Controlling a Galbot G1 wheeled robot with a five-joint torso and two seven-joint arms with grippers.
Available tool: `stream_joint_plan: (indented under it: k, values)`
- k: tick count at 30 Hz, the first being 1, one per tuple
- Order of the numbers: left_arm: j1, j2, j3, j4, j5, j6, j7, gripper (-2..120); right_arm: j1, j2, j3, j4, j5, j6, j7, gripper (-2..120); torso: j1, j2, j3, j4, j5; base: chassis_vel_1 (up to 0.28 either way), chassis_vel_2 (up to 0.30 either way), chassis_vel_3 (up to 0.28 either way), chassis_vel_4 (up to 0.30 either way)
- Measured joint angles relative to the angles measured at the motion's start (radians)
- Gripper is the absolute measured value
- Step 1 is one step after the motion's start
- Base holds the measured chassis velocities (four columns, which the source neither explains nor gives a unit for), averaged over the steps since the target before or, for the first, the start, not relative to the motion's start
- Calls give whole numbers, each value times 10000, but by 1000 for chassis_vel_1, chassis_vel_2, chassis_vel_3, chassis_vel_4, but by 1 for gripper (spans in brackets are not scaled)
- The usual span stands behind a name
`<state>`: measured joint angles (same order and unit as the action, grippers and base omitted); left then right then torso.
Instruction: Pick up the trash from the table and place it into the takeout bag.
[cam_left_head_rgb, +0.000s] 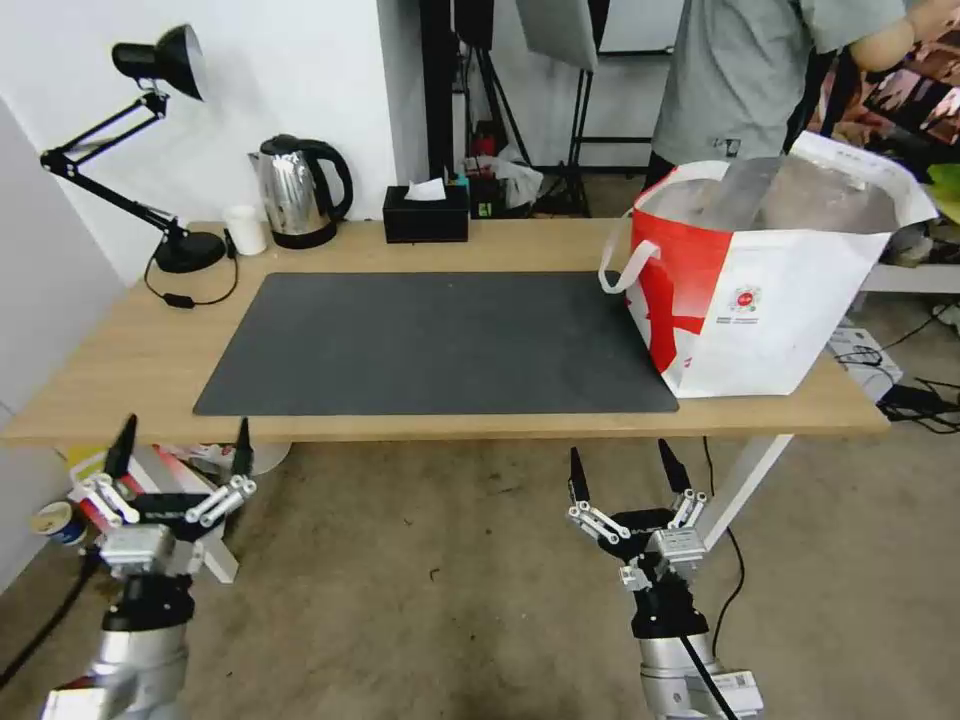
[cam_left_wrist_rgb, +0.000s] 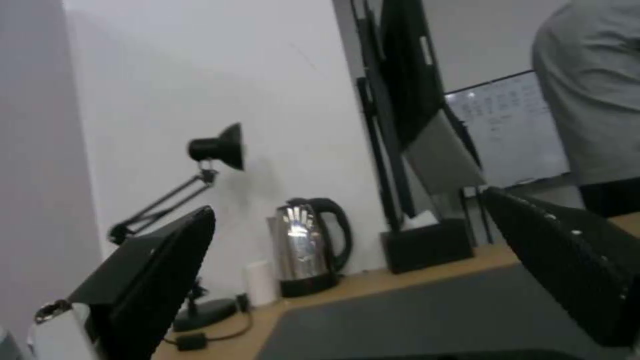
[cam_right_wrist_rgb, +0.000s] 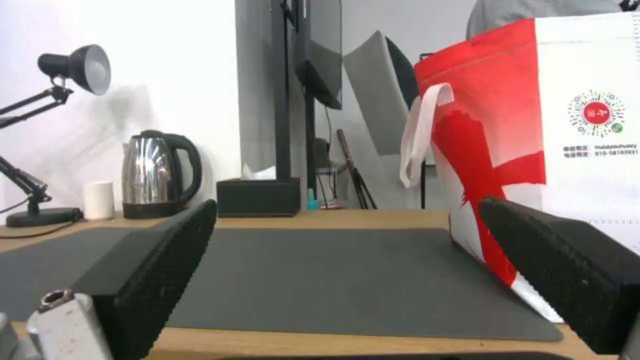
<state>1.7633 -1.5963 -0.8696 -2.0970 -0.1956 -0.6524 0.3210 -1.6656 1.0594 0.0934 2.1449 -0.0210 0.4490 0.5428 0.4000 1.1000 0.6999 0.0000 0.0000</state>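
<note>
White-red takeout bag (cam_left_head_rgb: 770, 275) on table (cam_left_head_rgb: 140, 350) | beyond right gripper (cam_left_head_rgb: 630, 478), spread

A white bag (cam_left_head_rgb: 770, 290) with red panels and a small red round logo — beside it a dark grey mat (cam_left_head_rgb: 440, 340) on the light-wood worktop (cam_left_head_rgb: 130, 350).

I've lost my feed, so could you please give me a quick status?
Left hand and right hand open, in front of table edge. Boxy white-and-red takeout bag upright at table's right end. Nothing in the way.

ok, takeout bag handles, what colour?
White loop handles on the takeout bag; right wrist view shows them best.
</note>
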Motion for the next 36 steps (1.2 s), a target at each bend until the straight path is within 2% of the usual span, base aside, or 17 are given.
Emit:
stream_joint_plan:
  k: [10,27,36]
  values:
    - [178,15,407,417,238,-606,132,100,0,0,0,0,0,0,0,100,0,0,1,0,-1,0,0,0,0]
    - [239,21,-13,445,85,-986,105,100,0,0,0,0,0,0,0,100,0,0,1,0,-1,0,0,0,0]
    - [147,21,-91,550,386,-1114,86,100,0,0,0,0,0,0,0,100,0,0,1,-1,-1,0,0,0,0]
